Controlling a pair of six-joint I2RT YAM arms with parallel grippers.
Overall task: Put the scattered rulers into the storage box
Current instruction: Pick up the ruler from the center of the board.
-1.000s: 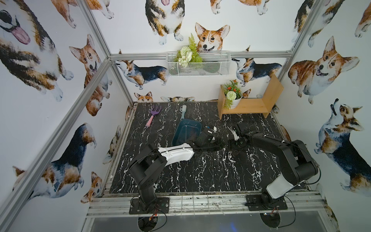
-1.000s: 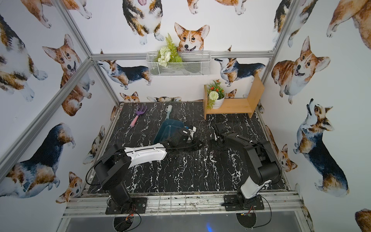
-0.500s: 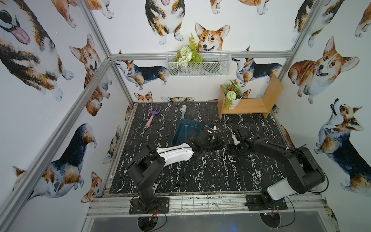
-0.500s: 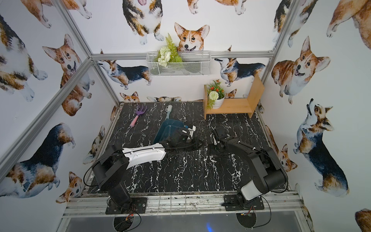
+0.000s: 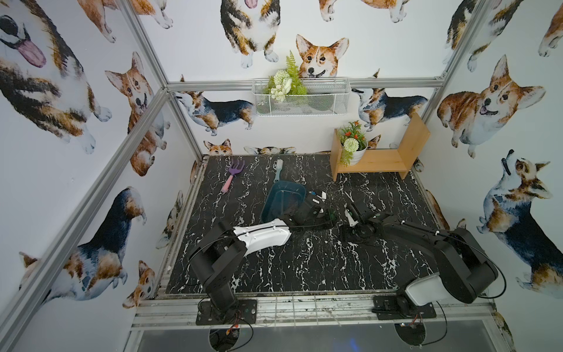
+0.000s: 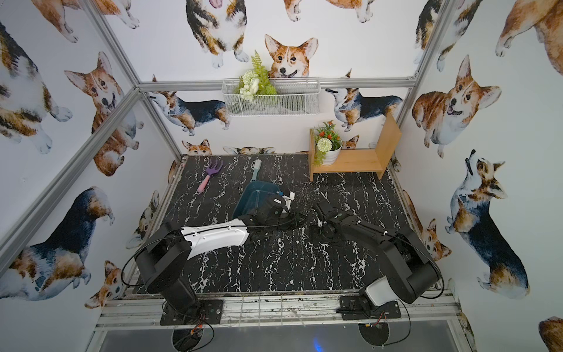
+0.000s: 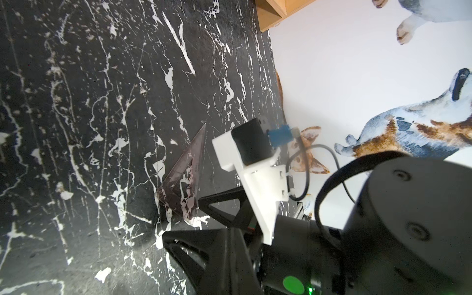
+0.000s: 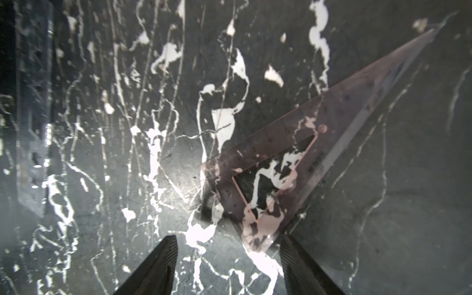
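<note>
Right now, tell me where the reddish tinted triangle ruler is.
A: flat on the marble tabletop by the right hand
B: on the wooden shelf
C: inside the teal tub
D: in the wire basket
A: the tinted triangle ruler lies flat on the tabletop, one corner between the open fingers of the right hand.

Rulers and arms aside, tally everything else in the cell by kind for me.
Storage box: 1
Toy rake: 1
Brush: 1
Wooden shelf: 1
Wire basket: 1
Plants: 2, one potted on the shelf, one in the basket
Total: 7
</note>
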